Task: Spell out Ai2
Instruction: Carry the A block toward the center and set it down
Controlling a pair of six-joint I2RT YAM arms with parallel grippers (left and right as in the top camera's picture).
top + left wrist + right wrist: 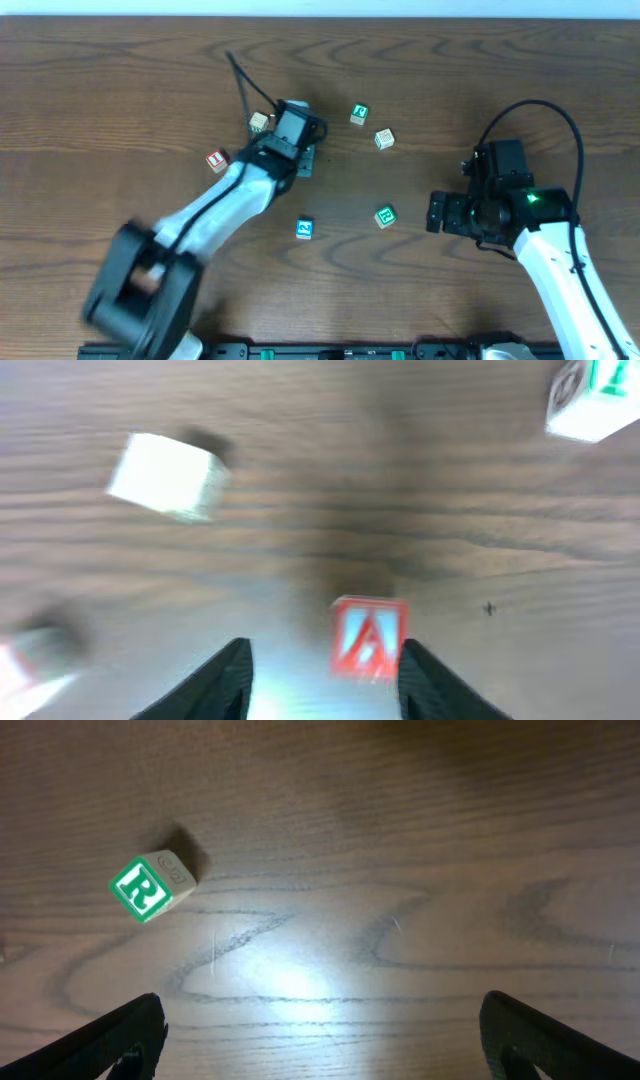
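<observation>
**Item 1, left gripper** [322,660]: we log its jaws as spread apart and not clamped on anything.
- The red A cube [368,637] stands on the table [330,540] between the fingers [225,680]. It is close to the finger on the right of the wrist view, and we cannot tell whether the two touch. In the overhead view the arm hides this cube.

**Outward from the left gripper, we list:**
- A beige cube [259,122], just beside the gripper.
- The red I cube [216,160], near the arm on its outer side.
- The blue 2 cube [305,228], well apart from the other two task cubes and nearer the robot's edge of the table.
- A green-lettered cube [360,114] and a light cube [384,138], near each other and lying between the two arms.

**Item 2, right gripper** [325,1020]: we log its jaws as spread wide.
- The green R cube [150,885] lies ahead of the gripper and off to one side, apart from both fingers and turned at an angle.
</observation>
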